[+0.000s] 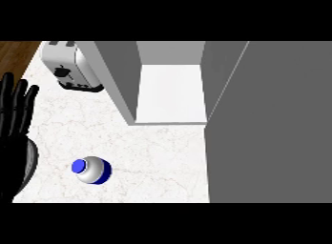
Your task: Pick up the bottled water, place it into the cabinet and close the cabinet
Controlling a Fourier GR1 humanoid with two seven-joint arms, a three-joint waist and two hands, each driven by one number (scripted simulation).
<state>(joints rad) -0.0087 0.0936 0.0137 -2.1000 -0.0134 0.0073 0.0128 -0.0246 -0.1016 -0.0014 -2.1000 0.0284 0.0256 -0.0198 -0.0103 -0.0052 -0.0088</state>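
Observation:
The bottled water (92,170) stands upright on the white marble counter (155,152) at the lower left, seen from above as a silvery body with a blue cap and blue band. My left hand (7,119) rests open at the left edge, fingers straight and pointing up, well apart from the bottle. The grey cabinet (170,81) stands open at the back centre, its white shelf (172,93) bare. Its open door (278,124) fills the right side as a large grey panel. My right hand does not show.
A silver toaster (70,66) sits at the back left of the counter, beside the cabinet's left wall. A strip of wooden floor (10,52) shows at the upper left beyond the counter's edge.

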